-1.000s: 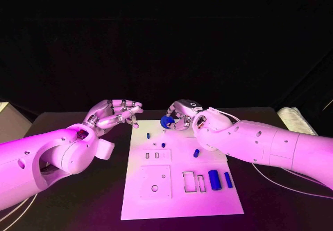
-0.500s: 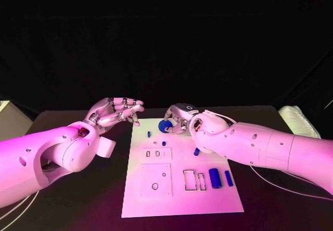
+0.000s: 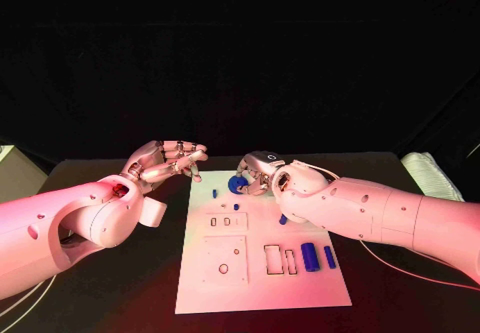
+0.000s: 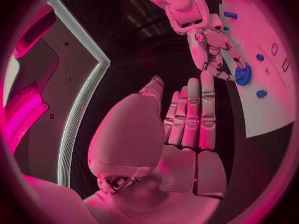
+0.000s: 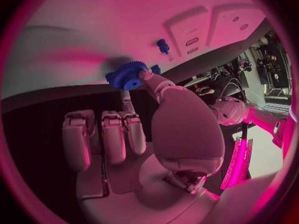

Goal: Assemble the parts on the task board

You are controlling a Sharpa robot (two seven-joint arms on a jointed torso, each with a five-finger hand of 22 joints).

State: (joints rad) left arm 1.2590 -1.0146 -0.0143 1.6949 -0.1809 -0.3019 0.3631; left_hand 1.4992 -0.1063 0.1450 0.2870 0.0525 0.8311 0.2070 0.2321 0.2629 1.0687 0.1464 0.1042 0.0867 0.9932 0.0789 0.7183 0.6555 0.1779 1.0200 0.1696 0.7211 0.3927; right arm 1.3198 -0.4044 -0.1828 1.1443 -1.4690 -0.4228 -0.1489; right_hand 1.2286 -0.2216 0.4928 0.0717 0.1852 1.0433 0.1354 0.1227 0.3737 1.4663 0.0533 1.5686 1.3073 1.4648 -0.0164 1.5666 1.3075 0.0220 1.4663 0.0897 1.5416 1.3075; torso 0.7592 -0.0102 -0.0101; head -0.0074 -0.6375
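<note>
A black table (image 3: pixel 120 277) under pink light carried the white task board (image 3: pixel 255 288), backed by a dark curtain; no writing was legible. The right hand (image 3: pixel 262 175) pinched a blue gear (image 3: pixel 238 183) over the board's far end. The left hand (image 3: pixel 165 163) hovered beside the board, fingers curled, holding nothing. Blue cylinders (image 3: pixel 310 257) lay near the board's right edge.

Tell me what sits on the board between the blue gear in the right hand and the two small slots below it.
In the head view, two small blue pegs lie on the task board between the gear, held by the right hand, and the slotted plate.
</note>
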